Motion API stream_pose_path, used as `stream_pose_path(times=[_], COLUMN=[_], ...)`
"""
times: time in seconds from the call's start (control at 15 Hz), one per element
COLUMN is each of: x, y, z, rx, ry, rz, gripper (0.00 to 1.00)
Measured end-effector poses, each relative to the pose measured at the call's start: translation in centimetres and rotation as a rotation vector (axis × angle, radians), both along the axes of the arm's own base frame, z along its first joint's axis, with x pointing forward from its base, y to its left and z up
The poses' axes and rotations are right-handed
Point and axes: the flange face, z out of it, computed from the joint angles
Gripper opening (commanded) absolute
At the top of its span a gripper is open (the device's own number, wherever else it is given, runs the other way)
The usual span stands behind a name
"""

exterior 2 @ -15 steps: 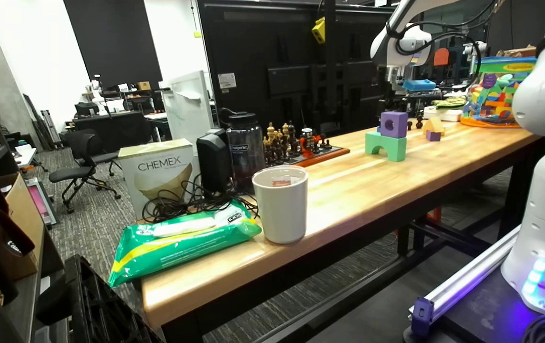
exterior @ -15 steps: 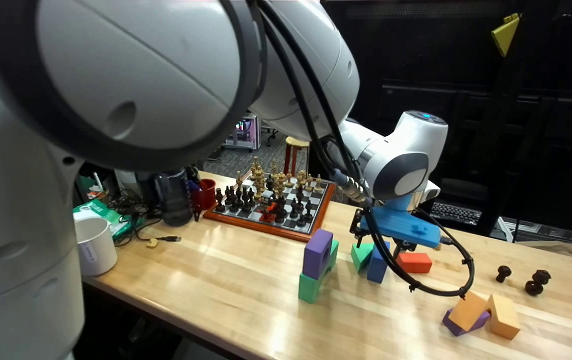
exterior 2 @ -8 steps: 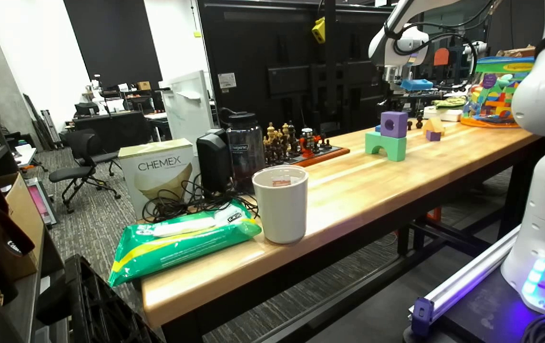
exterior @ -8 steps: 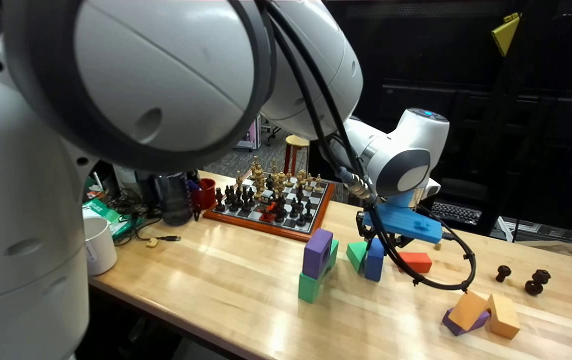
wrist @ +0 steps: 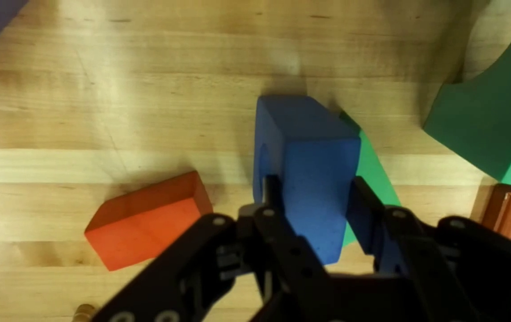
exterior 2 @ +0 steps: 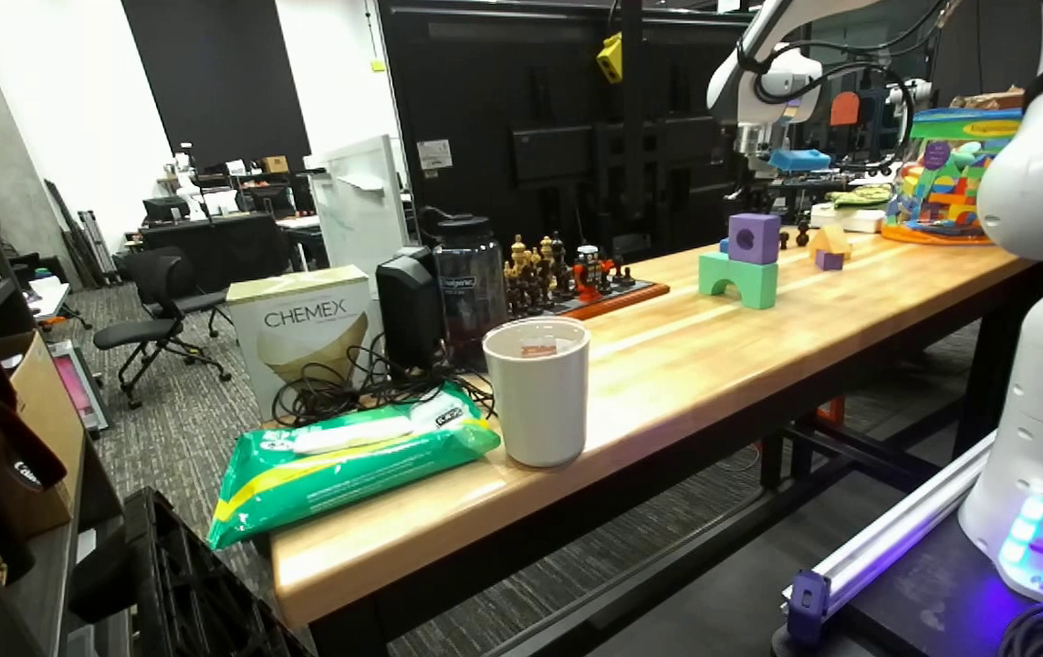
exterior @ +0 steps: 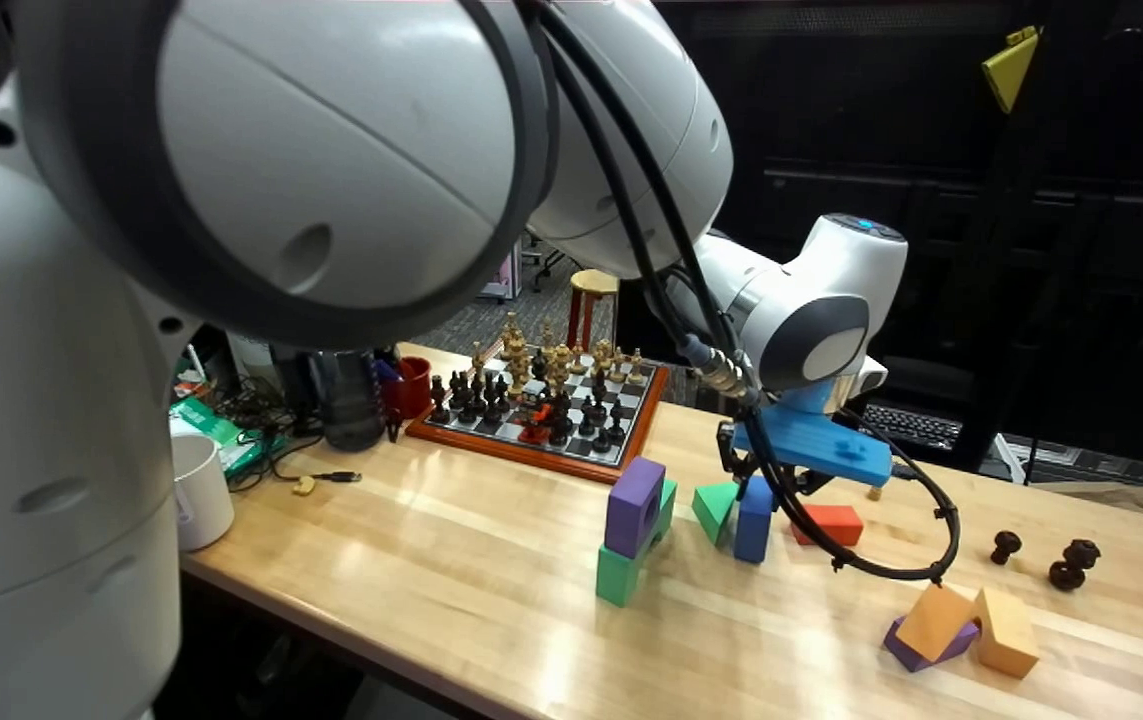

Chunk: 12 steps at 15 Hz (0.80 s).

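My gripper (wrist: pixel 314 188) is shut on a tall blue block (wrist: pixel 320 165), one finger pressed to each side in the wrist view. The block (exterior: pixel 753 530) stands upright; whether its foot touches the table cannot be told. A green triangular block (wrist: pixel 376 174) lies close against its right side in the wrist view and to its left in an exterior view (exterior: pixel 714 510). An orange-red block (wrist: pixel 148 237) rests on the other side, apart from the fingers. In an exterior view only a sliver of the blue block (exterior 2: pixel 724 245) shows behind a purple block.
A purple block (exterior: pixel 631 510) with a hole sits on a green arch (exterior: pixel 617 577) near the gripper. Orange blocks (exterior: pixel 1007 635) lean over a purple piece (exterior: pixel 931 650). A chessboard (exterior: pixel 521 455) with pieces stands behind; a white cup (exterior 2: pixel 539 401) stands near the table's edge.
The fingers have closed on the blue block. The block shifted slightly left, then slightly back right with the gripper. The green triangle was nudged left.
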Motion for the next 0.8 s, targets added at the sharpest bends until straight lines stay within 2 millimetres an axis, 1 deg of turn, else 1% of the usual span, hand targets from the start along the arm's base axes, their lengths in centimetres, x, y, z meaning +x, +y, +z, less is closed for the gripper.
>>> stream_pose_path(times=[0.13,0.27,0.53,0.8], x=[-0.1,-0.2,-0.6,-0.9], y=[-0.1,0.0,0.6,2.6], z=[0.6,1.6,5.1,8.5], rx=[0.000,-0.003,-0.018,-0.035], ry=[-0.005,-0.019,-0.070,-0.120], rz=[-0.002,-0.004,-0.006,0.007], gripper=[0.14,0.14,0.14,0.14])
